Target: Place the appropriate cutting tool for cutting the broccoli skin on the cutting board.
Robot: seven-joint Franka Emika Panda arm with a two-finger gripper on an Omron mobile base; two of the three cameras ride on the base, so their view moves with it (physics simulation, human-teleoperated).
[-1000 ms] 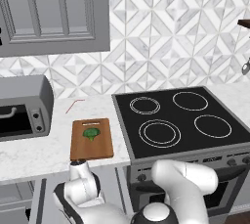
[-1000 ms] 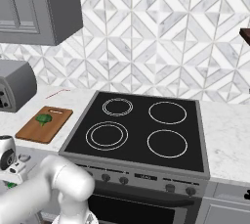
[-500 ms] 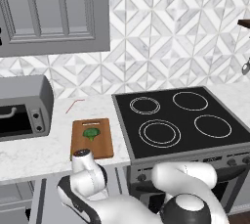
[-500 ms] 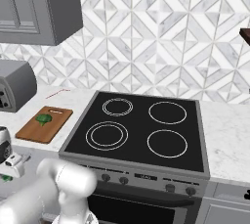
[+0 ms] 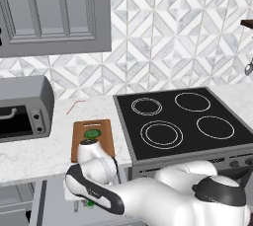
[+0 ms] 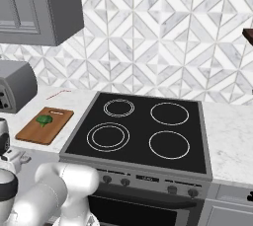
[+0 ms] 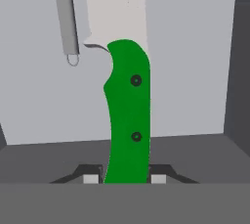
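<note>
The small knife with the bright green handle and pale blade [image 7: 128, 115] should be kept level and lifted straight up before being carried up to the rectangular brown wooden cutting board [image 5: 92, 140] on the tabletop above the tool [image 7: 120, 179]. The tool's fingers appear closed narrowly against the handle's sides. A grey metal rod with a loop end [image 7: 66, 20] lies just beside the blade.
</note>
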